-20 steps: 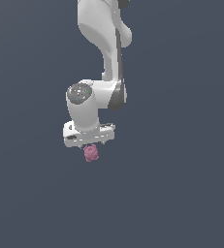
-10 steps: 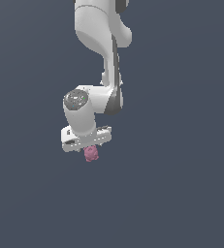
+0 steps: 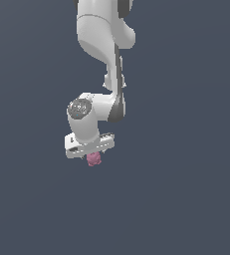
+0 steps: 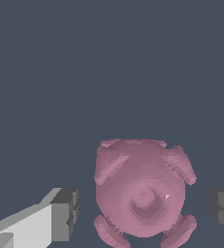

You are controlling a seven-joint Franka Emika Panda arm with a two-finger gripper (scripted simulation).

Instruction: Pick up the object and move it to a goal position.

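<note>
The object [image 3: 93, 160] is a small dusty-pink knobbly lump. In the exterior view it sits directly under the white hand of the arm, with its top hidden by the hand. In the wrist view the object [image 4: 141, 193] lies between the two grey fingertips [image 4: 65, 213], with a narrow gap visible on each side. My gripper [image 3: 92, 156] is open and straddles the object without touching it; in the wrist view the gripper [image 4: 143, 209] is centred on the lump.
The ground is a plain dark blue-grey surface [image 3: 186, 199] all around. The white arm [image 3: 104, 40] reaches down from the top of the exterior view. No other objects show.
The hand has moved down over the object and tilted slightly. The object has stayed in the same spot.
</note>
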